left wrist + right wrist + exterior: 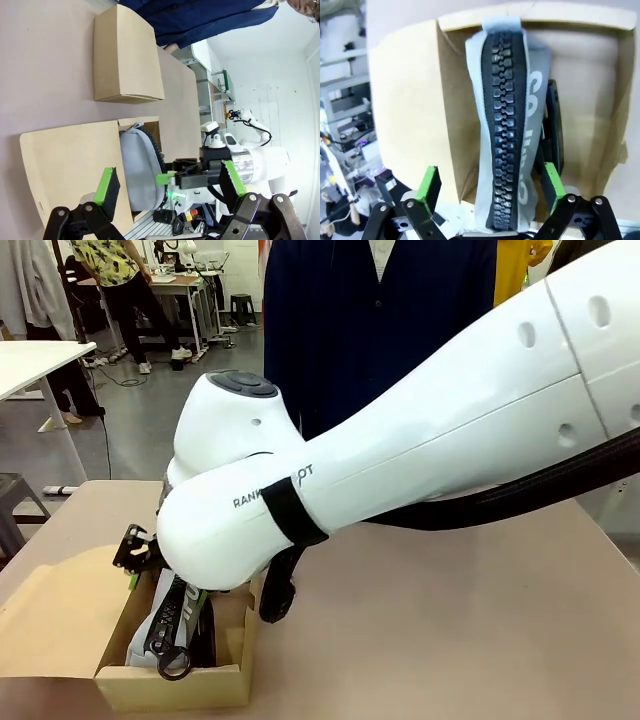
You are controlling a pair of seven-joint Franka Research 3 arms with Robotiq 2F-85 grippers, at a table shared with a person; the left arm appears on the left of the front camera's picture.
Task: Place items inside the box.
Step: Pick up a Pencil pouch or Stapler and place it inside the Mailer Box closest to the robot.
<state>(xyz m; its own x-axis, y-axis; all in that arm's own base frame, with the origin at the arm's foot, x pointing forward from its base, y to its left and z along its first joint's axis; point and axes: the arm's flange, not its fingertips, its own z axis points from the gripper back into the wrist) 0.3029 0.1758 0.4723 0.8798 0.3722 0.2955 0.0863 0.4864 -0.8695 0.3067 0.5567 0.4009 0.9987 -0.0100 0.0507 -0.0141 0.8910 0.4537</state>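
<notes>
Grey fabric pencil pouch (507, 125), black zipper uppermost, lies inside the open cardboard box (585, 75), with the right gripper (490, 182) spread wide astride it, while the left gripper (170, 181) hangs wide and empty.

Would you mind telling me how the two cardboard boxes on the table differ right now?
The smaller box is shut; the bigger box lies open, its flap spread flat. The bigger box holds the grey pouch; the smaller box's contents are hidden. Both are plain brown cardboard.
</notes>
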